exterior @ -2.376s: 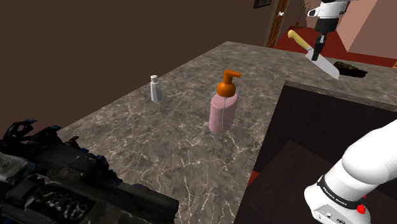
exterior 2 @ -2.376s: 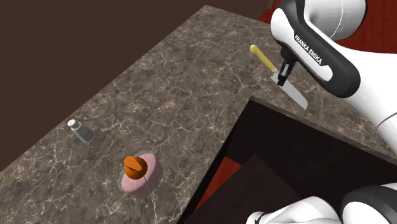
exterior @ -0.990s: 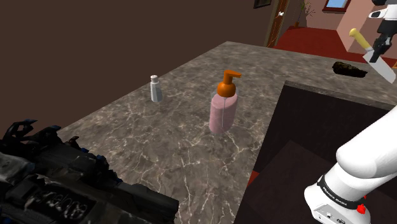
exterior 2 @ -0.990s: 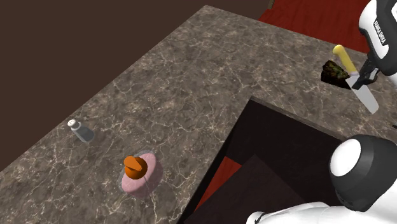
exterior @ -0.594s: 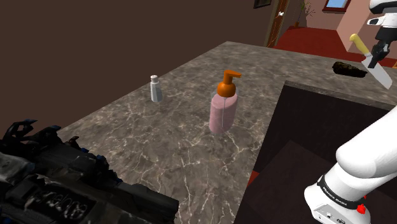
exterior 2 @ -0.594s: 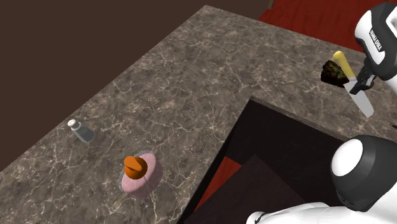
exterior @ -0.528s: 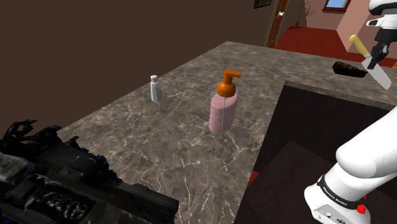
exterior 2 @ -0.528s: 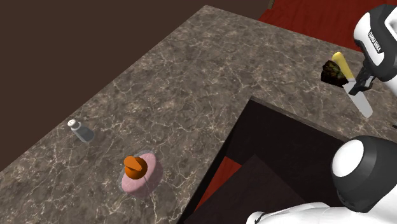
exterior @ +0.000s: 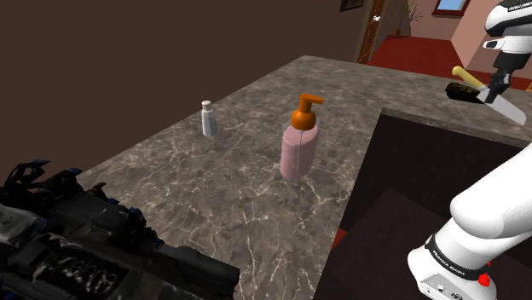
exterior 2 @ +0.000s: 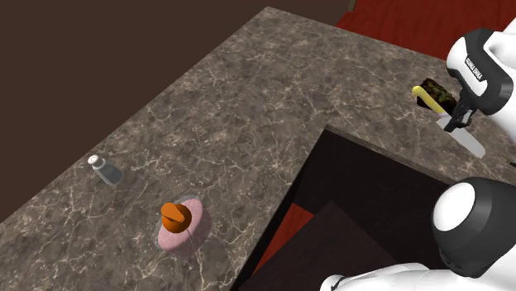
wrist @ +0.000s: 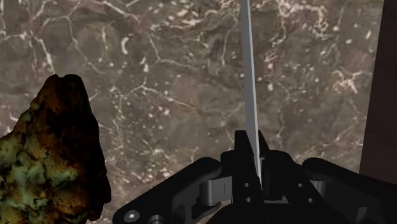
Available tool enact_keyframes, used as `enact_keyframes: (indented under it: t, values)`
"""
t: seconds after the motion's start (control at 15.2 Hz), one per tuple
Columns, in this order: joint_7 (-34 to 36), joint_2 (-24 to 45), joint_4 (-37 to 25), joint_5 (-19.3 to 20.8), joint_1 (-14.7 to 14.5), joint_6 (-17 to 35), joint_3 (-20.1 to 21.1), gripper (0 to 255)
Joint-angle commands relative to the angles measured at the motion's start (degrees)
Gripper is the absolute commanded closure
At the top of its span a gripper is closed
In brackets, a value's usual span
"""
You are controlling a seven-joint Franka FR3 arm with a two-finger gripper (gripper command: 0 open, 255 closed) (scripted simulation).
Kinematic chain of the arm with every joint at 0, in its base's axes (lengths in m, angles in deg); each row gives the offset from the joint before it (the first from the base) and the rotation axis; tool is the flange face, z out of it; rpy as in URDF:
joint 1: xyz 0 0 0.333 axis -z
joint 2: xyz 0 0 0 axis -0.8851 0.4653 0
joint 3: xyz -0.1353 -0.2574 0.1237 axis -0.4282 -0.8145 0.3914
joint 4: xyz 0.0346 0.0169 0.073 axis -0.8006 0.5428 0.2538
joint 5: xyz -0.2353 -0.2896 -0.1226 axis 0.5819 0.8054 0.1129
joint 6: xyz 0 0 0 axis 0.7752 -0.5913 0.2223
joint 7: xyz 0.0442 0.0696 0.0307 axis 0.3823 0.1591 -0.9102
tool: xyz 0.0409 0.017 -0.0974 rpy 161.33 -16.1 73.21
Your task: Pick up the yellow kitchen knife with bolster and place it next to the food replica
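Observation:
My black gripper [exterior: 493, 88] is shut on the knife [exterior: 509, 108] near where the blade meets the yellow handle [exterior: 459, 71]. The knife hangs low over the marble counter [exterior: 256, 170], handle above the food replica [exterior: 467, 91], a dark brown-green lump. In the second exterior view the gripper [exterior 2: 453, 122] holds the knife [exterior 2: 469, 141] just beside the replica [exterior 2: 439, 92], its grey blade pointing away from the lump. In the wrist view the fingers [wrist: 252, 143] clasp the thin blade [wrist: 249, 83] edge-on, with the replica [wrist: 51, 153] off to one side.
A pink soap dispenser [exterior: 299, 141] with an orange pump and a small grey shaker [exterior: 208, 118] stand mid-counter. A dark sunken recess [exterior: 426, 187] cuts into the counter near the stand. Black clutter [exterior: 85, 247] lies at the shoulder view's lower left.
The gripper has carried the knife down and toward the food replica. The knife has tilted flatter, and its yellow handle now lies over the replica.

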Motion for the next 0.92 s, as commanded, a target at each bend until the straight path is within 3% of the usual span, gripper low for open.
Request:
enact_keyframes:
  t: [0.0, 0.33, 0.79, 0.86]
  values:
    - [0.2, 0.0, 1.5, 0.1, 0.1, 1.5, -0.1, 255]
    - [0.3, 0.3, 4.8, -0.1, 0.2, 5.0, -0.3, 255]
    - [0.3, 0.3, 4.8, -0.1, 0.2, 5.0, -0.3, 255]
    - [0.3, 0.3, 4.8, -0.1, 0.2, 5.0, -0.3, 0]
